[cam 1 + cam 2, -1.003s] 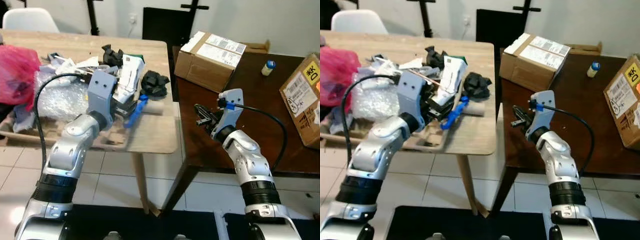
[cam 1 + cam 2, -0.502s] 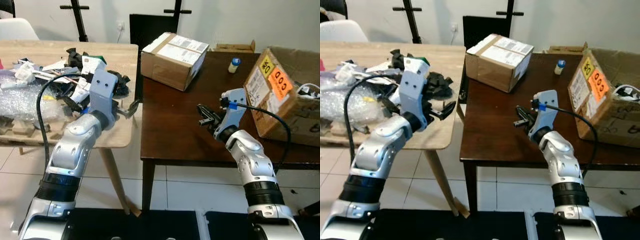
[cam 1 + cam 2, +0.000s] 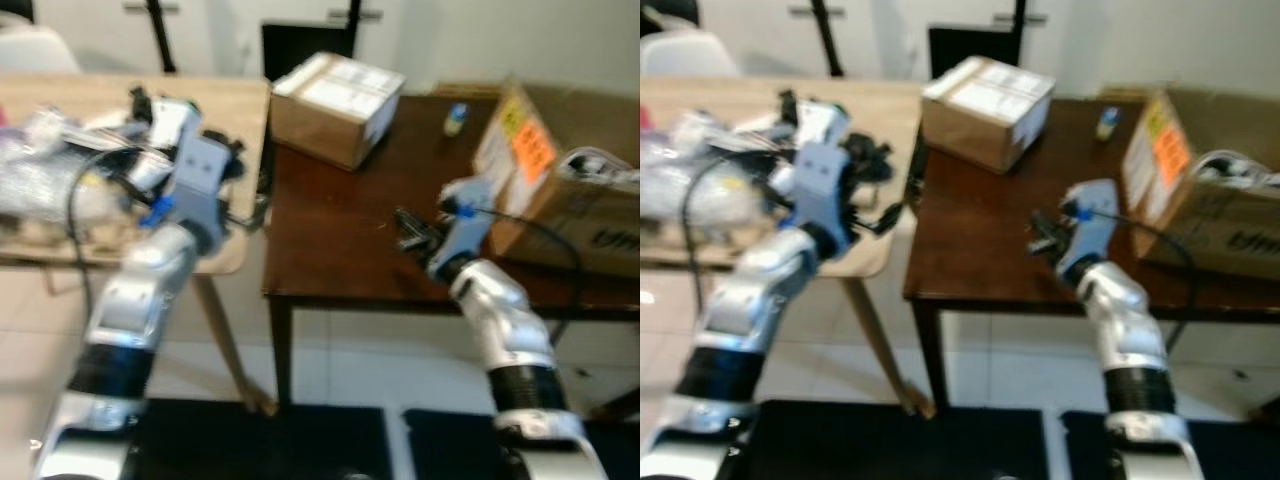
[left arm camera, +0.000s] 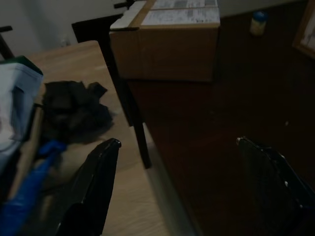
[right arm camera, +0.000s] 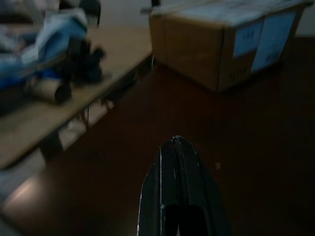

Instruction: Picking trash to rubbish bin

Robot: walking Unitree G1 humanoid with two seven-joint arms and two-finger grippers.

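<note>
We judge we're at the picking step — our left gripper (image 4: 177, 196) hangs wide open and empty, the trash pile (image 3: 760, 150) just beside it; our right gripper (image 5: 176, 196), pinched closed, holds nothing. Next: reach in, clamp one piece.

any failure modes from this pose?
1. The left hand is open and holds nothing, out past the light table's edge; the trash pile sits to its left, so the pick may need redoing.
2. Head views are blurred, so targeting now looks unreliable.
3. The right hand is shut low over the dark table, near the open carton; a swing might clip it.
</note>
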